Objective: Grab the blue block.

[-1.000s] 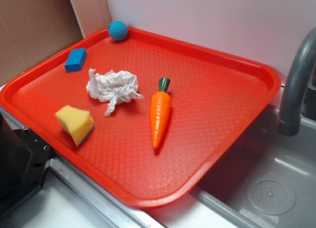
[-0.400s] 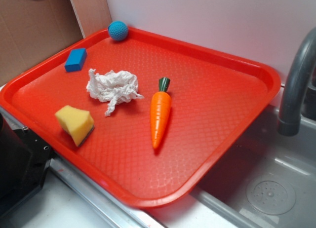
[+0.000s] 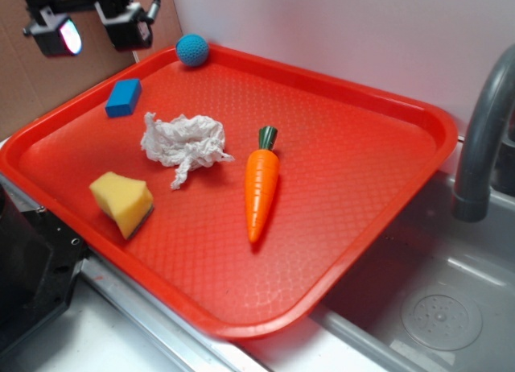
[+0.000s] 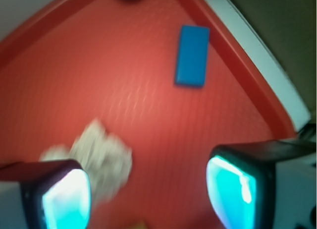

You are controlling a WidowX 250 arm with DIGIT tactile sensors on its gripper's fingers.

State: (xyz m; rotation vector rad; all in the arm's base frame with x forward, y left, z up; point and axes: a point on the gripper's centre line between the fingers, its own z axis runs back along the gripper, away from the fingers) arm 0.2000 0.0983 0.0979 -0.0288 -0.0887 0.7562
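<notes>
The blue block (image 3: pixel 123 97) lies flat on the red tray (image 3: pixel 338 187) near its far left rim. In the wrist view the blue block (image 4: pixel 192 55) shows as a long rectangle beside the tray's rim, well ahead of the fingers. My gripper (image 3: pixel 90 27) hangs high above the tray's left back corner, above and behind the block, apart from it. It is open, nothing between its fingers (image 4: pixel 67 199). In the wrist view the gripper (image 4: pixel 148 192) shows its two glowing pads wide apart with the crumpled white paper showing by the left one.
A teal ball (image 3: pixel 192 49) sits at the tray's back corner. A crumpled white paper (image 3: pixel 183 144), a yellow sponge (image 3: pixel 122 201) and a toy carrot (image 3: pixel 261 183) lie on the tray. A grey faucet (image 3: pixel 483 138) and a sink (image 3: pixel 418 307) stand at the right.
The gripper has come into the exterior view at the top left, descending above the tray's back left corner. Nothing on the tray has moved.
</notes>
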